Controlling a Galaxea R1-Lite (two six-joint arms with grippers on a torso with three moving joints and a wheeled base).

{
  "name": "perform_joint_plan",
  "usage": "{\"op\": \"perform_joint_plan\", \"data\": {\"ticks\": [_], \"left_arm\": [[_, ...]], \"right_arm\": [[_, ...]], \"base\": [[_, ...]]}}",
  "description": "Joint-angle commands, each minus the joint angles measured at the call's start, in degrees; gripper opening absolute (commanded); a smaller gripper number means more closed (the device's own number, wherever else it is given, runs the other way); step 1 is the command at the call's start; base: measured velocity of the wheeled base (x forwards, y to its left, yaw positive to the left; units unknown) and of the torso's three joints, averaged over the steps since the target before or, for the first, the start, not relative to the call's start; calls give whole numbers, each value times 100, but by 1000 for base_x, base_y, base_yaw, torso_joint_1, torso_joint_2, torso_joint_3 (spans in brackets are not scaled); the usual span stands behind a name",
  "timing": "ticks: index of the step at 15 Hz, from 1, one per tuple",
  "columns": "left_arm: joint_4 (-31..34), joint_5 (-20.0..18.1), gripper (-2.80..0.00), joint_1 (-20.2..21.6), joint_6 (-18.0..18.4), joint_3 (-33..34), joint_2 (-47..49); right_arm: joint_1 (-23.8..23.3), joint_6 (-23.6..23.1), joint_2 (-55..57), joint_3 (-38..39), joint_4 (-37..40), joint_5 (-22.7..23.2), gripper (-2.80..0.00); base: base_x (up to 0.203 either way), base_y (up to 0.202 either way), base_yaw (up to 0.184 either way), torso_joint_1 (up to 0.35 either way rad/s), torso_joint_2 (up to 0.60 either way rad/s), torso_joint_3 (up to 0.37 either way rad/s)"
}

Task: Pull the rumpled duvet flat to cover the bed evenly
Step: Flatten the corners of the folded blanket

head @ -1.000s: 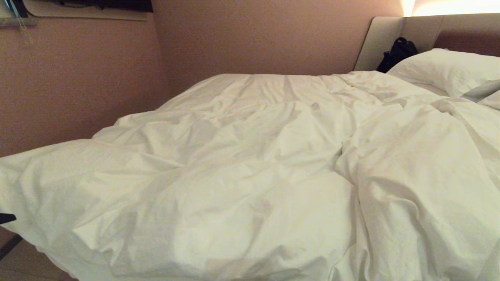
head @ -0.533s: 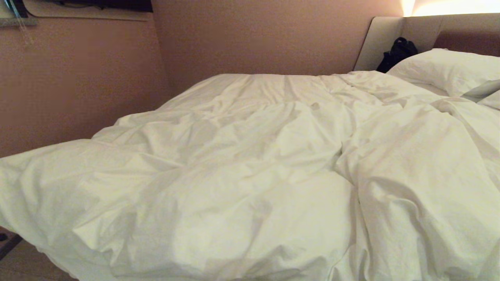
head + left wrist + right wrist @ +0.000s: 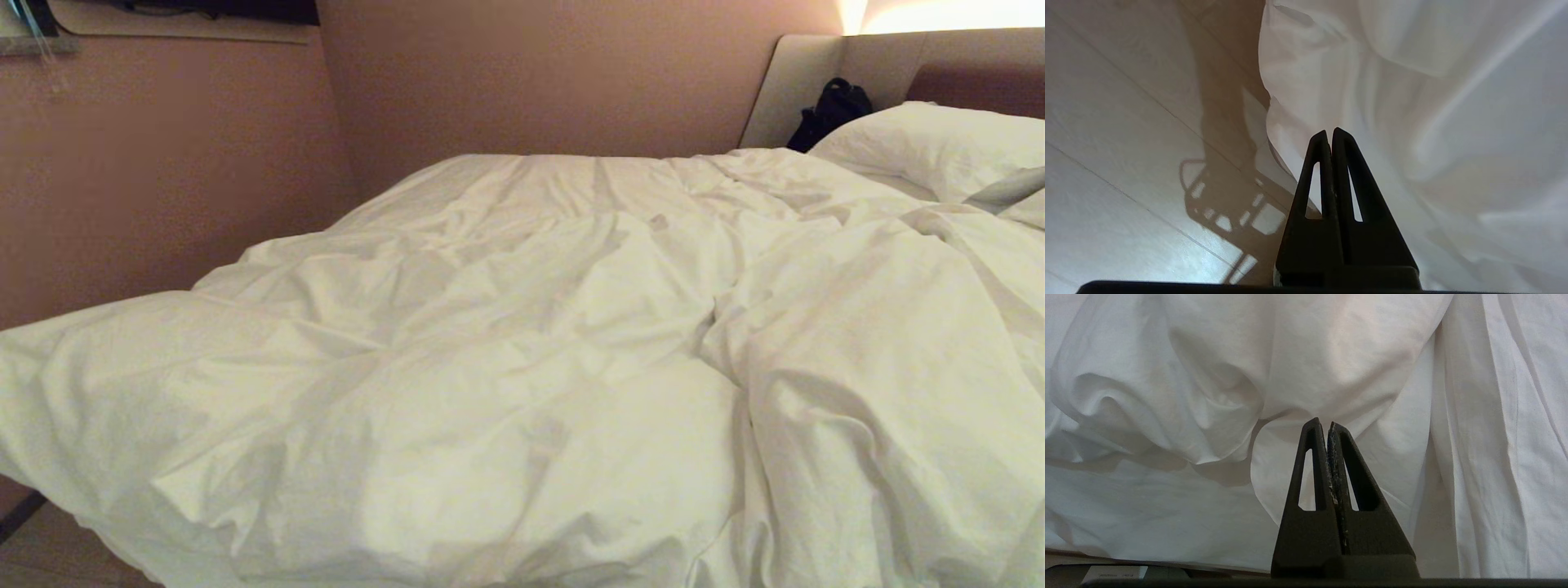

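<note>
In the head view the duvet point(image 3: 522, 367) lies rumpled over the bed point(image 3: 796, 90), heaped in thick folds toward the near edge and bunched in a ridge on the side closer to the pillow point(image 3: 931, 143). The pillow rests against the padded headboard point(image 3: 890, 61), with a black bag point(image 3: 829, 110) just beside it at the headboard's corner. Neither arm shows here.

In the left wrist view the left end effector point(image 3: 1329, 134) has its two black fingers pressed together, tips touching, with no cloth visibly between them. It hangs beside the duvet's draped edge point(image 3: 1412, 102), above the pale plank floor point(image 3: 1126, 122), where its shadow falls.

In the right wrist view the right end effector point(image 3: 1321, 424) is also pressed together and holds nothing, pointing at a hanging bulge of the duvet point(image 3: 1290, 355).
</note>
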Motion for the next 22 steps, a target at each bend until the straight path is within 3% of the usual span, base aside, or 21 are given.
{"op": "perform_joint_plan", "data": {"ticks": [1,4,6,11,12,20,22], "left_arm": [[-818,-134,-280,-7,204,373,300],[-2004,-733,-280,-35,589,789,560],[-2044,-969,-280,-192,557,810,549],[-2077,-982,-280,-542,547,808,610],[-2077,-990,0,-557,593,817,621],[-2101,-878,0,-780,664,361,1204],[-2103,-621,0,-779,1032,326,1305]], "right_arm": [[1,-3,-2,1,2,3,-280],[1,-3,-2,1,2,3,-280],[1,-5,-2,1,2,3,-280],[1,-3,-2,-8,2,3,-280],[1,-3,-2,1,2,3,-280],[1,-3,-2,1,2,3,-280],[1,-3,-2,1,2,3,-280]], "base": [[0,0,0,0,0,0],[0,0,0,0,0,0],[0,0,0,0,0,0],[0,0,0,0,0,0],[0,0,0,0,0,0],[0,0,0,0,0,0],[0,0,0,0,0,0]]}}
